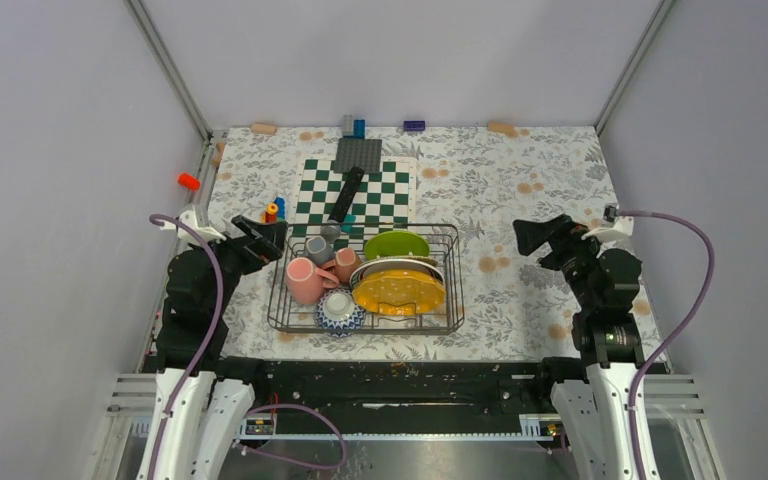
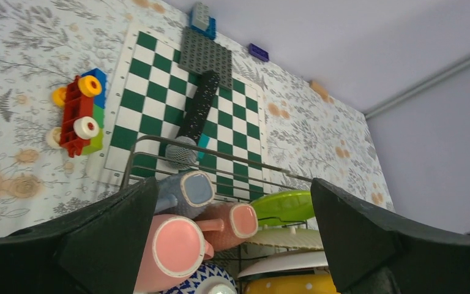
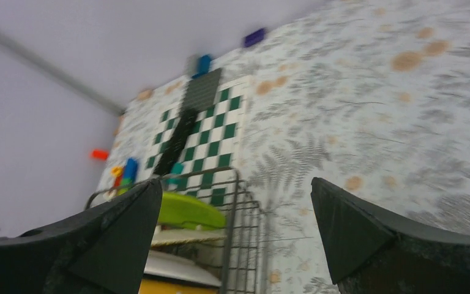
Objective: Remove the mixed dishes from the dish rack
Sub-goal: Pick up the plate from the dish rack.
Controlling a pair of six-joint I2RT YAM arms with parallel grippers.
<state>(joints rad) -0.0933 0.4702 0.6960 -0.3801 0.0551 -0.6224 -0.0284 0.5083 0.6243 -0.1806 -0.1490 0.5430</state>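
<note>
The dark wire dish rack (image 1: 452, 318) stands mid-table. It holds a lime-green plate (image 1: 396, 243), white plates and a yellow-orange plate (image 1: 398, 292) on the right. On the left lie a large pink mug (image 1: 303, 280), a small salmon mug (image 1: 344, 264), a grey cup (image 1: 318, 249) and a blue-white bowl (image 1: 340, 311). My left gripper (image 1: 265, 238) is open and empty at the rack's left edge; the left wrist view shows the pink mug (image 2: 172, 252), salmon mug (image 2: 229, 224) and grey cup (image 2: 186, 192) between its fingers. My right gripper (image 1: 530, 238) is open and empty, right of the rack (image 3: 231, 215).
A green-and-white checkered board (image 1: 355, 192) with a black bar (image 1: 345, 194) lies behind the rack. Toy blocks (image 1: 274, 209) sit left of it, with more blocks along the back wall (image 1: 354, 126). An orange block (image 1: 189, 181) lies at the left edge.
</note>
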